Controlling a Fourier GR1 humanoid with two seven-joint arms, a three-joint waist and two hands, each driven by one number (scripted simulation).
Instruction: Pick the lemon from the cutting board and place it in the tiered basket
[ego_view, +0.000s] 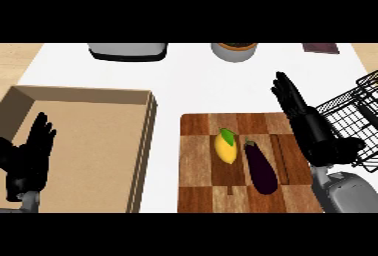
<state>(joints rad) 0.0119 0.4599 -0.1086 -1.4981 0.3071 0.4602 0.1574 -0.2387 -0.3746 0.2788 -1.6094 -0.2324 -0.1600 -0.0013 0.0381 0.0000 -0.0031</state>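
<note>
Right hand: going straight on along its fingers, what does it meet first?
Bare white counter just ahead of the right hand; nothing close. Farther on the line passes near the grey pot at the back, possibly missing it; depth is unclear.

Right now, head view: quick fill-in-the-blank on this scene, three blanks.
1. On the cutting board, the lemon lies beside a dark purple ____.
2. The tiered basket stands at the view's ____ edge.
3. The right hand, fingers straight, holds ____.
Missing: eggplant; right; nothing.
</note>
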